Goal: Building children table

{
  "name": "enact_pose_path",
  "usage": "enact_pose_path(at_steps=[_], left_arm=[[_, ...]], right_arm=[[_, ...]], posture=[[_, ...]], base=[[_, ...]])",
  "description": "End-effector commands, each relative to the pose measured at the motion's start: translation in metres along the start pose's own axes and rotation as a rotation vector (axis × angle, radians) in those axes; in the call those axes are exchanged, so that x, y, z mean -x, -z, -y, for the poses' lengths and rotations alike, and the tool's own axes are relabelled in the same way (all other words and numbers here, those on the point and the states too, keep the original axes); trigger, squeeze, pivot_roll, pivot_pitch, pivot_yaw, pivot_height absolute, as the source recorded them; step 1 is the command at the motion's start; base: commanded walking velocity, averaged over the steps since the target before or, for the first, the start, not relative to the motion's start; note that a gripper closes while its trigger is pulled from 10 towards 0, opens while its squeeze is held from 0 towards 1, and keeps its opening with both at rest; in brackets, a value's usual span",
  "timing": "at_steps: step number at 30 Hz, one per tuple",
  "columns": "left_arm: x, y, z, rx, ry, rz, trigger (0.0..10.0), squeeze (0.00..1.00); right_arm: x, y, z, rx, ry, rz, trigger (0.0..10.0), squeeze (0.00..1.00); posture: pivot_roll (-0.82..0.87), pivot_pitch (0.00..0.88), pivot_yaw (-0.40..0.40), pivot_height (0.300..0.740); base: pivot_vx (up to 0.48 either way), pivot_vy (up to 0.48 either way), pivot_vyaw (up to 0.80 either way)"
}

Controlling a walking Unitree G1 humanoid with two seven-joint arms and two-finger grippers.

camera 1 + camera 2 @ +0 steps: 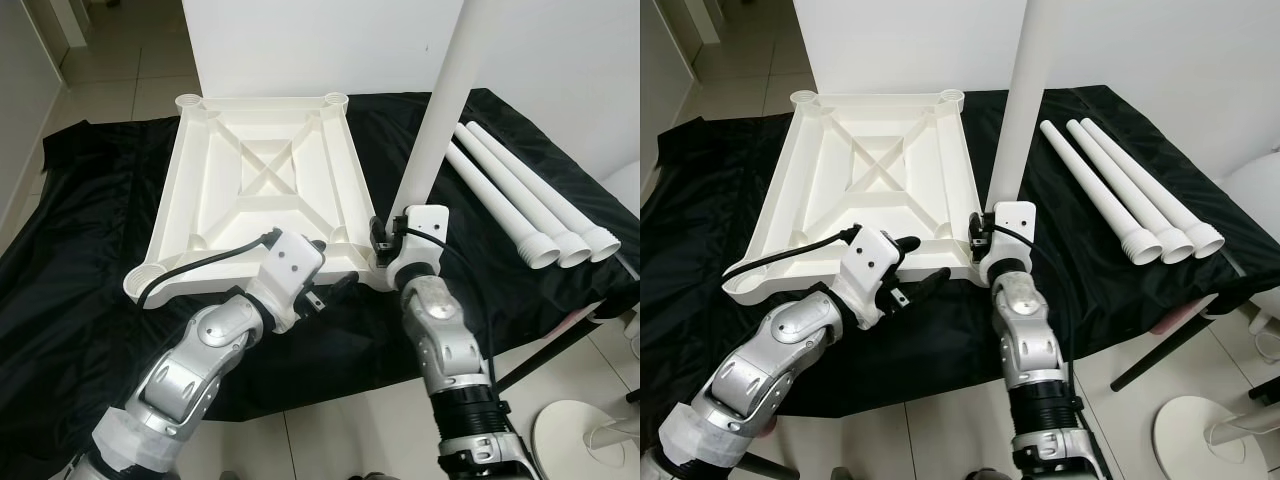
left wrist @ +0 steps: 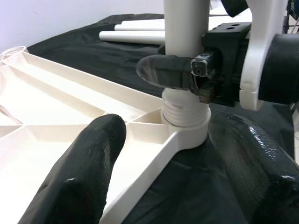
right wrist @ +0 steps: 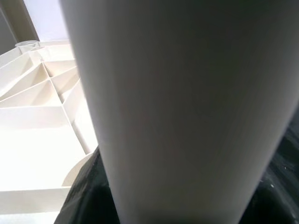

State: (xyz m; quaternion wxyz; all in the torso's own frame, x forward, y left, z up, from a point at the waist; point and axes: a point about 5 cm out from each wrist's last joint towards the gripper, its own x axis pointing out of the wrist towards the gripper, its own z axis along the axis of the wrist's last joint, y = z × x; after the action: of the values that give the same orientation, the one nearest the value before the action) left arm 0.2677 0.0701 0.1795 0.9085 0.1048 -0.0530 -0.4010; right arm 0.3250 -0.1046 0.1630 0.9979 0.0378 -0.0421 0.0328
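Fingers of the right gripper [image 2: 180, 74] clamp the upright leg [image 1: 440, 110], seemingly half-threaded; the left gripper [image 1: 335, 290], fingers apart, should steady the tabletop [image 1: 265, 190].

A black cloth [image 1: 80, 260] is spread over the work surface and hangs creased past its near edge. A white wall panel [image 1: 300, 45] stands upright behind it, and a plain white wall [image 1: 560, 60] is seen to the right. The floor [image 1: 130, 60] is laid with pale glossy tiles, visible beyond the far left corner and below the near edge. A thin black leg or rod [image 1: 1160, 355] slants down under the cloth's right corner. A round white base [image 1: 585, 435] rests on the tiles at lower right. Lighting is even and bright.
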Motion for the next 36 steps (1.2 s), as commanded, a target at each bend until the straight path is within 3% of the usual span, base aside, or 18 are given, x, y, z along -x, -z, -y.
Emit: enact_pose_path(at_steps=[1,3,4,13,14,15,16,18,22,24,29,33,34,35,36], left_arm=[[0.002,0.002,-0.001,-0.015,0.065,-0.006,10.0,0.0],[0.002,0.002,0.0,-0.006,0.083,-0.008,10.0,0.0],[0.003,0.002,0.0,-0.014,0.091,-0.005,10.0,0.0],[0.003,0.002,0.003,-0.002,0.117,0.002,10.0,0.0],[0.003,0.002,0.004,-0.006,0.118,0.003,10.0,0.0],[0.003,0.002,0.004,-0.006,0.118,0.003,10.0,0.0],[0.003,0.002,0.004,-0.009,0.12,0.004,10.0,0.0],[0.004,0.002,0.004,-0.002,0.122,0.003,10.0,0.0],[0.004,0.003,0.004,0.008,0.124,-0.001,10.0,0.0],[0.003,0.002,0.003,0.03,0.123,-0.005,10.0,0.0],[0.002,0.002,0.004,0.05,0.128,-0.013,10.0,0.0],[0.002,0.002,0.005,0.043,0.133,-0.013,10.0,0.0],[0.001,0.002,0.005,0.043,0.132,-0.013,10.0,0.0],[0.001,0.002,0.005,0.042,0.131,-0.012,10.0,0.0],[0.001,0.001,0.005,0.041,0.13,-0.011,10.0,0.0]], right_arm=[[0.006,0.015,-0.009,-0.054,-0.007,-0.072,10.0,0.0],[0.008,0.013,-0.007,-0.06,-0.005,-0.069,10.0,0.0],[0.008,0.011,-0.006,-0.068,-0.01,-0.061,10.0,1.0],[0.007,-0.001,0.01,-0.084,-0.104,-0.015,10.0,1.0],[0.007,-0.002,0.013,-0.068,-0.124,-0.013,10.0,0.93],[0.007,-0.002,0.013,-0.068,-0.124,-0.013,10.0,0.93],[0.005,-0.003,0.021,-0.026,-0.203,-0.015,10.0,0.0],[0.003,-0.005,0.029,0.028,-0.326,-0.02,10.0,0.0],[0.002,-0.005,0.031,0.079,-0.405,-0.025,10.0,0.0],[-0.001,-0.004,0.03,0.104,-0.512,-0.038,10.0,0.0],[-0.01,0.0,0.025,0.19,-0.645,-0.05,10.0,0.0],[-0.013,0.002,0.024,0.197,-0.678,-0.064,10.0,0.0],[-0.015,0.003,0.025,0.201,-0.689,-0.073,9.3,0.0],[-0.017,0.005,0.026,0.199,-0.699,-0.087,4.0,0.0],[-0.018,0.006,0.027,0.197,-0.705,-0.096,4.0,0.0]], posture=[[-0.03,0.056,0.005,0.74],[-0.03,0.056,0.005,0.74],[-0.04,0.054,0.005,0.74],[-0.04,0.051,0.006,0.74],[-0.04,0.05,0.004,0.74],[-0.04,0.05,0.004,0.74],[-0.04,0.049,0.004,0.74],[-0.04,0.049,0.005,0.74],[-0.04,0.048,0.006,0.74],[-0.05,0.047,0.009,0.74],[-0.04,0.047,0.015,0.74],[-0.04,0.048,0.016,0.74],[-0.04,0.047,0.017,0.74],[-0.04,0.048,0.017,0.74],[-0.04,0.048,0.017,0.74]], base=[[0.0,0.0,0.0],[0.0,0.0,0.0],[0.0,0.0,0.0],[0.0,0.0,0.0],[0.0,0.0,0.0],[0.0,0.0,0.0],[0.0,0.0,0.0],[0.0,0.0,0.0],[0.0,0.0,0.0],[0.0,0.0,0.0],[0.0,0.0,0.0],[0.0,0.0,0.0],[0.0,0.0,0.0],[0.0,0.0,0.0],[0.0,0.0,0.0]])
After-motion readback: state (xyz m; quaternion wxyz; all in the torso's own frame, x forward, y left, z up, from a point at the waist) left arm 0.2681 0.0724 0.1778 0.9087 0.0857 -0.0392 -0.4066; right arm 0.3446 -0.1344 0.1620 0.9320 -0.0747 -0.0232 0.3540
